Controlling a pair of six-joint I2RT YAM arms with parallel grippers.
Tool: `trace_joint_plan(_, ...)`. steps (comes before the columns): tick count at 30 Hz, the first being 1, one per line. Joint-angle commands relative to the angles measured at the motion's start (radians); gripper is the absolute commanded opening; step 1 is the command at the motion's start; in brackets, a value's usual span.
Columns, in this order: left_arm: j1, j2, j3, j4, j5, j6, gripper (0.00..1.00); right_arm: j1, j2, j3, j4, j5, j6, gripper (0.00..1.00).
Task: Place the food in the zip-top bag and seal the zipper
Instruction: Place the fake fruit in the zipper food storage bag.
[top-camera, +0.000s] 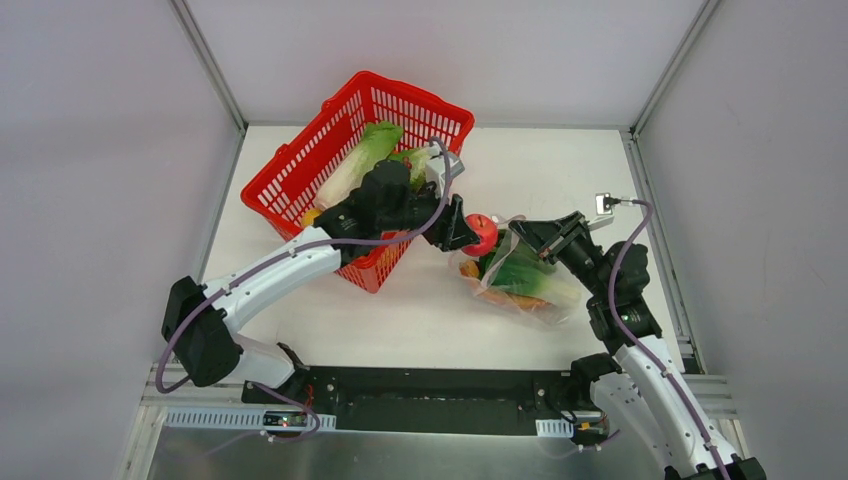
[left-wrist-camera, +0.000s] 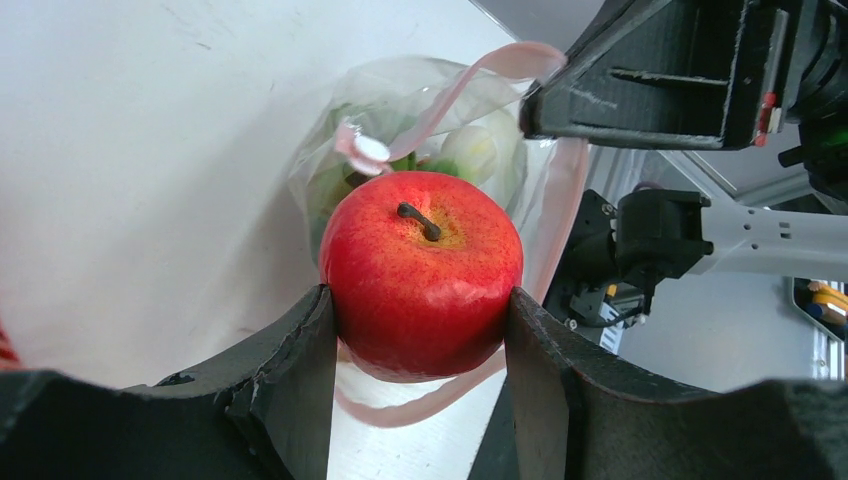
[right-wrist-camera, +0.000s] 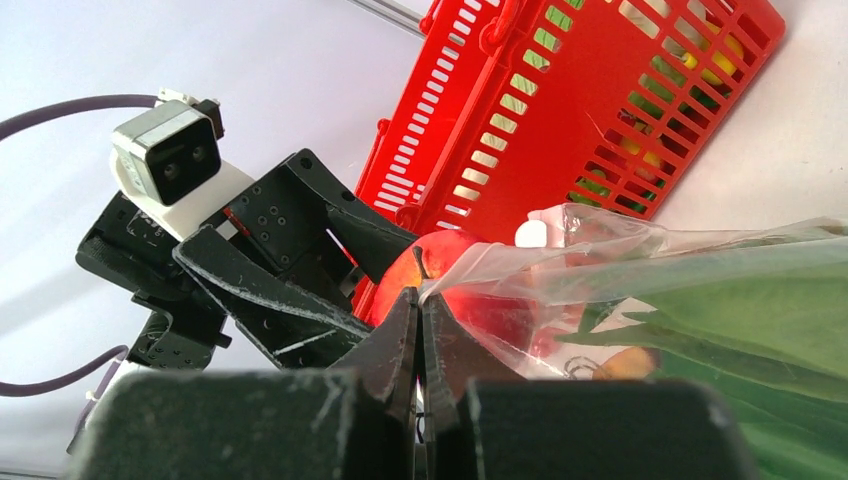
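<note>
Two arms meet over the white table (top-camera: 420, 310). Top view first: the left arm stretches across the near corner of the red mesh basket (top-camera: 420, 100), and the left gripper (top-camera: 470, 232) has a red apple (top-camera: 483, 236) clamped right at the mouth of the zip-top bag (top-camera: 548, 308). The bag is held up by its mouth just right of the basket, with a green-white bok choy (top-camera: 525, 272) and something orange inside it. The right gripper (top-camera: 518, 230) sits at the bag's upper edge, right beside the apple. More greens fill the basket, a second bok choy (top-camera: 358, 160) among them.

Over to the left wrist: the apple is squeezed between both fingers (left-wrist-camera: 290, 380), stem facing the camera. Beyond it the bag's mouth gapes wide, the pink zipper (left-wrist-camera: 500, 62) looping round the opening. A small white slider tab (left-wrist-camera: 371, 150) sits on the left lip. The right gripper's black finger meets the strip at the top right.

Right wrist to finish: its own fingers are pressed together, pinching the bag's clear edge between their tips. The apple sits just behind that pinch, the left gripper's dark jaws on either side of it, and the basket fills the background. Inside the bag, at the right, show a green leaf and an orange piece
</note>
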Motion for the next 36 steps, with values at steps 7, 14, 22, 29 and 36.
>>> trace_joint_plan(7,-0.079,0.109,0.135,-0.017,0.024,0.016,0.15,-0.005,-0.016,0.043,0.095,-0.017,0.010,0.00)
trace_joint_plan(14,-0.128,0.103,0.128,0.026,-0.039,0.007,0.16,-0.004,-0.004,0.033,0.132,-0.016,0.042,0.00)
trace_joint_plan(22,-0.141,0.210,0.165,-0.090,-0.126,0.012,0.19,-0.005,0.002,0.015,0.230,-0.013,0.105,0.00)
trace_joint_plan(29,-0.142,0.216,0.114,0.160,-0.030,-0.068,0.24,-0.004,-0.001,0.014,0.230,-0.024,0.110,0.00)
trace_joint_plan(36,-0.141,0.258,0.066,0.437,0.050,-0.210,0.39,-0.005,-0.035,-0.017,0.230,0.029,0.145,0.00)
